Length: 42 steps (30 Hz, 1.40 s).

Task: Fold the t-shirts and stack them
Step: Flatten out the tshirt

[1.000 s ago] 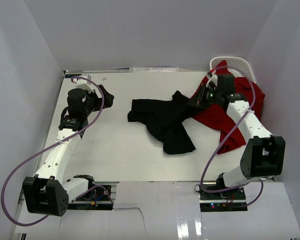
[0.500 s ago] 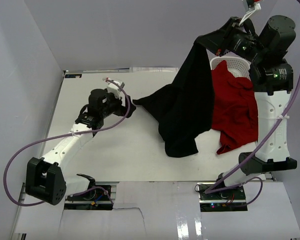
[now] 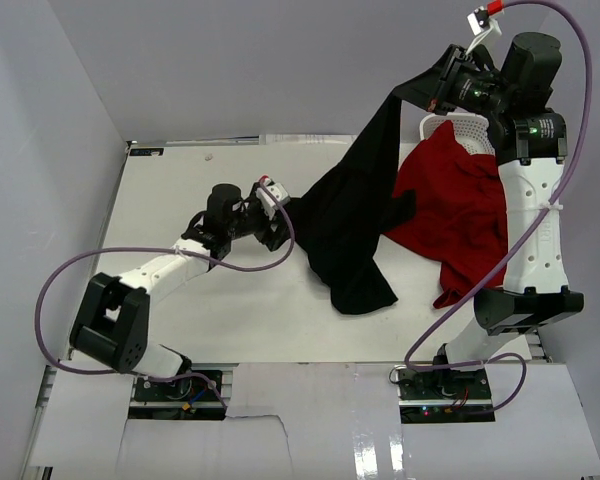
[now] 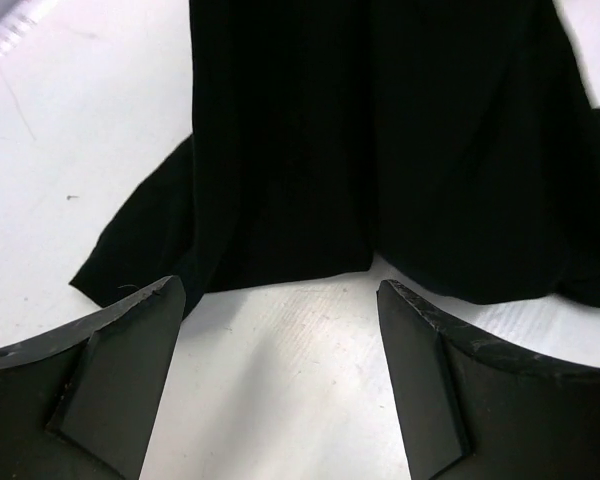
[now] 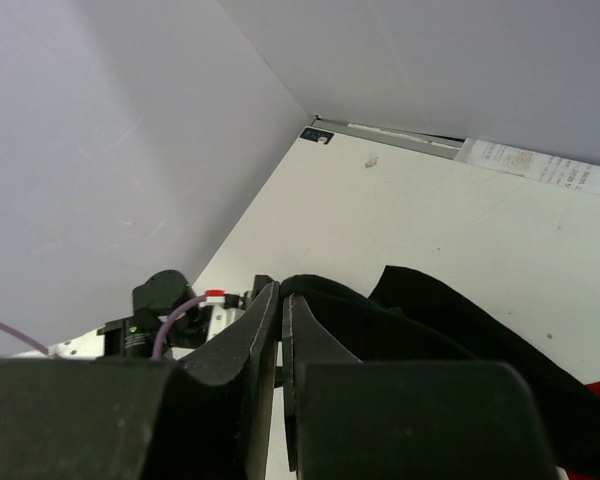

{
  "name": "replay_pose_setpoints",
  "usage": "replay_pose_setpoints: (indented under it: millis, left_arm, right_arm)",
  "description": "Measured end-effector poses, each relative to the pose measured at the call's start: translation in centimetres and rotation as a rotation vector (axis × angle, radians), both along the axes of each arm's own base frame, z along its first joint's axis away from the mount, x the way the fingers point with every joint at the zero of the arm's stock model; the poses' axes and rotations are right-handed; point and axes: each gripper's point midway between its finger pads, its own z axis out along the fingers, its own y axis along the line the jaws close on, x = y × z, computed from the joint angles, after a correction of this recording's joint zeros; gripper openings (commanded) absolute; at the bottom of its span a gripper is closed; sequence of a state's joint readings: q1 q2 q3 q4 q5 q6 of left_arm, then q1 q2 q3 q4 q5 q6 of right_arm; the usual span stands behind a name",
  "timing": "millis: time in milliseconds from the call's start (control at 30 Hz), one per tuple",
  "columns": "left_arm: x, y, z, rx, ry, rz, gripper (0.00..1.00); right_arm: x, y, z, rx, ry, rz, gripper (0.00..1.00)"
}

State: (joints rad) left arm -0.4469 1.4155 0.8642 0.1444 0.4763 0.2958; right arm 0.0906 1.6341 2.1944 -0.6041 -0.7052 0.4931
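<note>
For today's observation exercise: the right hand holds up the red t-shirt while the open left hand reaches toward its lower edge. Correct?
No. The top external view shows the right hand holding up the black t-shirt, not the red t-shirt. The rest stands.

Black t-shirt [image 4: 380, 150] before left claw [image 4: 278, 300]

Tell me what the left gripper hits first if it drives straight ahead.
Probably the black shirt: its edge lies right ahead of the open left gripper, bare table between. Depth unclear.
</note>
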Motion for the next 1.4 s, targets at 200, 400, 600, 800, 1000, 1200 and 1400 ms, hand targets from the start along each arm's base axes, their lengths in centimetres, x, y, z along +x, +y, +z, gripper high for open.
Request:
replay_pose_setpoints:
  millis: [200,400,600,800,1000,1200,1400]
  left_arm:
    - [2.9,0.3,-4.2,0.018,0.087,-0.063,0.88]
    - [7.1,0.6,-4.1,0.01,0.06,-0.068,0.84]
    - [8.8,-0.2,-4.6,0.014,0.04,-0.097,0.73]
    - [8.7,-0.7,-6.1,0.02,0.089,-0.137,0.23]
    - [8.0,-0.8,-6.4,0.032,0.12,-0.173,0.0]
    - [9.1,0.0,-5.2,0.056,0.145,-0.071,0.0]
    - [12.9,3.4,2.6,0.096,0.094,0.346,0.0]
  right_arm:
    - [-0.9,-0.7,0.7,0.006,-0.016,0.018,0.08]
    - [-1.4,-0.9,0.9,0.012,-0.018,0.045,0.08]
    - [-1.8,-1.0,0.9,0.015,-0.016,0.066,0.08]
    - [-1.9,-0.9,0.9,0.019,-0.013,0.077,0.08]
    - [-1.8,-0.9,0.6,0.024,0.005,0.075,0.08]
    - [-1.8,-1.0,0.6,0.028,0.01,0.073,0.08]
    - [-2.4,-1.5,1.1,0.006,-0.02,0.037,0.08]
